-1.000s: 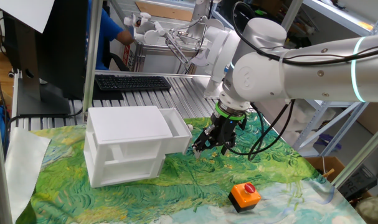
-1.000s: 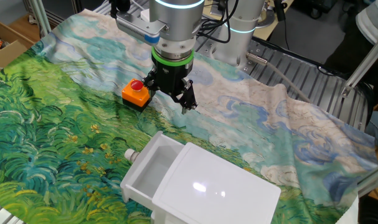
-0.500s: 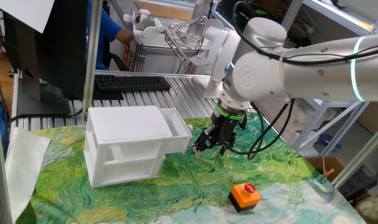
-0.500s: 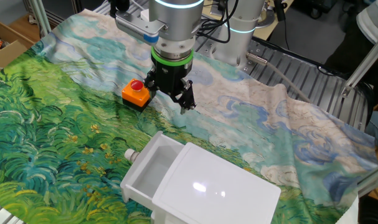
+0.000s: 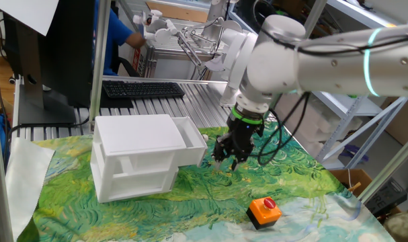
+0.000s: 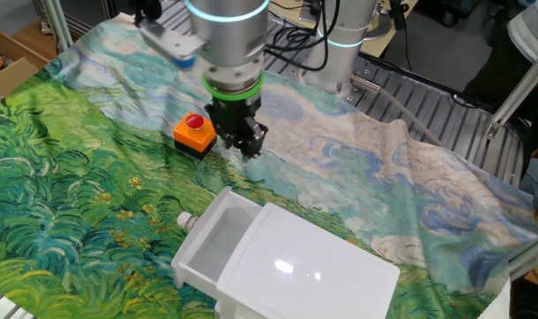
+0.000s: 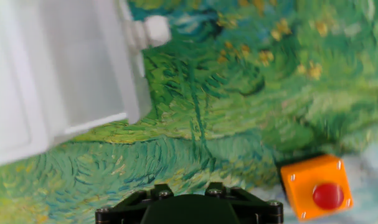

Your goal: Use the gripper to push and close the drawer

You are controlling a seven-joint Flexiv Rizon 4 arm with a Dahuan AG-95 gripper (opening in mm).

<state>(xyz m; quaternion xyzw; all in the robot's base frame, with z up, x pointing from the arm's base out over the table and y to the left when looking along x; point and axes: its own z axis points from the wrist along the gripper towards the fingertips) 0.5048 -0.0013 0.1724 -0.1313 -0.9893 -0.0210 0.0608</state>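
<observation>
While the drawer stands pulled out from the top of the white cabinet, the gripper hangs well above the bench, near the drawer's front but apart from it, nothing between them but painted cloth. From where I stand I can tell that its black fingers are partly spread; in the other fixed view they bunch into one dark shape, and the hand view shows only the black base at the bottom edge. It carries nothing that I can see.

Seen from above, the drawer is a bare white tray, with a small round white knob on its front face pointing toward the gripper. The hand view catches the same knob at the drawer's corner.

Taking the cabinet as the mark: one orange box with a red button sits on the cloth beyond the gripper, well apart from the drawer front and off to the side of the line between gripper and drawer. In the other fixed view it lies just beside the gripper. Behind the cabinet, off the cloth, lies one black keyboard on a ribbed metal surface.

By count: one cabinet, one drawer, one knob in sight, one button box, one keyboard, one arm.
</observation>
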